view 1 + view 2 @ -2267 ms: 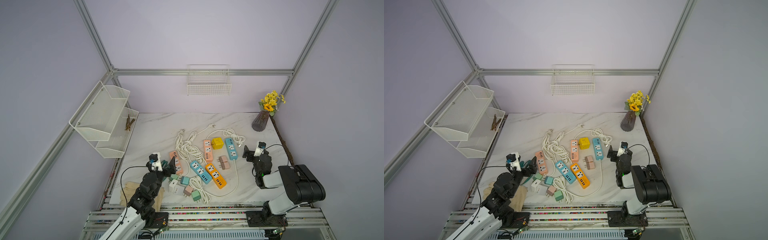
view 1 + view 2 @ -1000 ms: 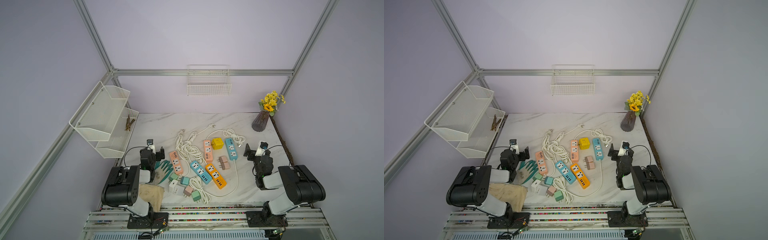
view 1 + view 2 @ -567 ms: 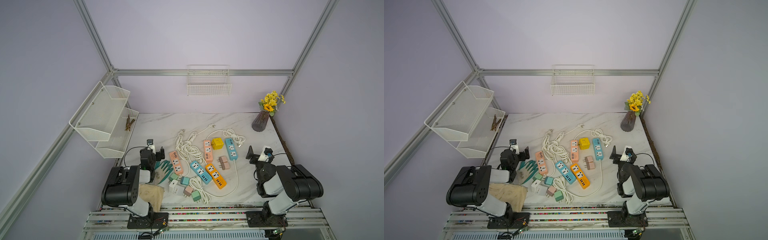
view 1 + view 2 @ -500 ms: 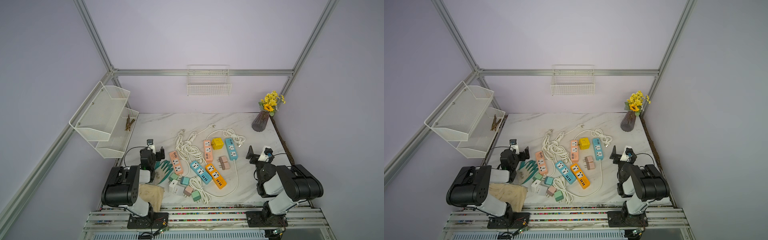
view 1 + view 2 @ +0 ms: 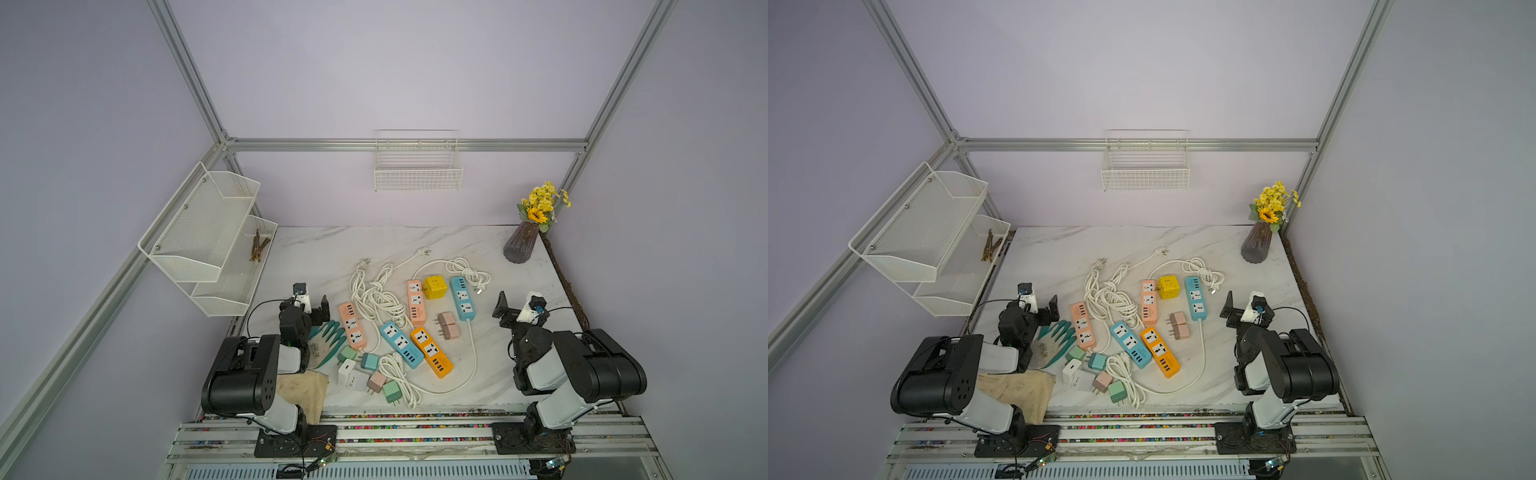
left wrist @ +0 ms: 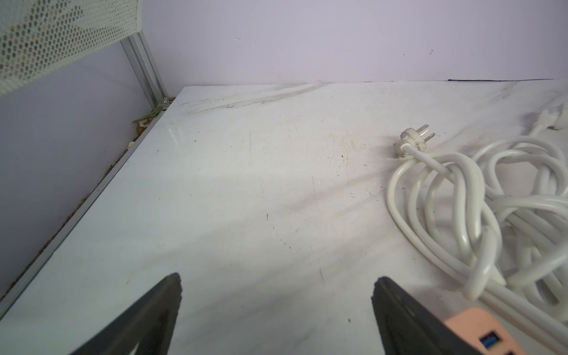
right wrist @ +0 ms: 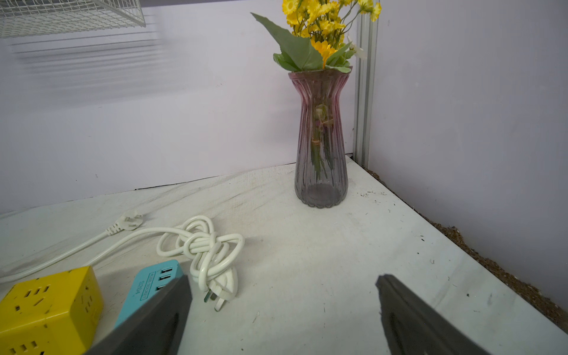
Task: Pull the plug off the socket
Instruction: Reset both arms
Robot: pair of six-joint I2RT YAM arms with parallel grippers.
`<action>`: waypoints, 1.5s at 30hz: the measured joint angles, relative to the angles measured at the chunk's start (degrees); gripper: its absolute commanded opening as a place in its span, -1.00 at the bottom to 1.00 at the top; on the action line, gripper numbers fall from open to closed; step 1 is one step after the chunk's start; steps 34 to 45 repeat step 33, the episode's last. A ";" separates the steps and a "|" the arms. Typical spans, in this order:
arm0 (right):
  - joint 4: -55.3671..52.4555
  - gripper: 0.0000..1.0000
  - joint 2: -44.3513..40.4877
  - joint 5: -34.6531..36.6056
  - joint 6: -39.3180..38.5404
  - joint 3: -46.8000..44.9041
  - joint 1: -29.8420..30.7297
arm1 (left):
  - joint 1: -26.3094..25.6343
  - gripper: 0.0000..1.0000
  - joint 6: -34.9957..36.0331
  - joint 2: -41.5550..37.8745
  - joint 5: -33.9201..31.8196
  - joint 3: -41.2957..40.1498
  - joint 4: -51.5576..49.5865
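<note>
left arm (image 5: pixel 243 376): fat black motor drums, white links between, screw holes on the side
right arm (image 5: pixel 598 370): same build (black drums, white shell)
wrist cameras (image 5: pixel 302 297): small white blocks, dark lens end
cables (image 5: pixel 257 308): thin black, looping off each wrist
fingers (image 6: pixel 147 319): matte black, flat wedges
bases (image 5: pixel 291 442): black bolted plates, thin red wires, tiny green board

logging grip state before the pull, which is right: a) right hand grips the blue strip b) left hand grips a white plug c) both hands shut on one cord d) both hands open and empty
d: in the wrist views the left hand and the right hand each show jaws spread wide, with only bare tabletop between them.
</note>
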 measured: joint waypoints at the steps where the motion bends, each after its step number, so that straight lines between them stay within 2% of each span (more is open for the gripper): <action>1: 0.00 0.99 0.00 0.00 0.00 0.00 0.00 | 0.00 0.99 0.02 0.20 0.24 -2.03 2.75; 4: 0.00 0.99 0.00 0.02 0.00 0.00 0.00 | 0.00 0.99 0.09 1.22 0.74 -4.48 7.41; 12: 0.00 0.99 0.00 0.02 0.00 0.02 -0.02 | 0.00 0.99 0.11 1.38 0.98 -4.57 13.51; 45: 0.00 0.99 0.00 0.02 0.00 0.02 -0.02 | 0.00 0.99 0.15 1.49 1.11 -4.46 14.53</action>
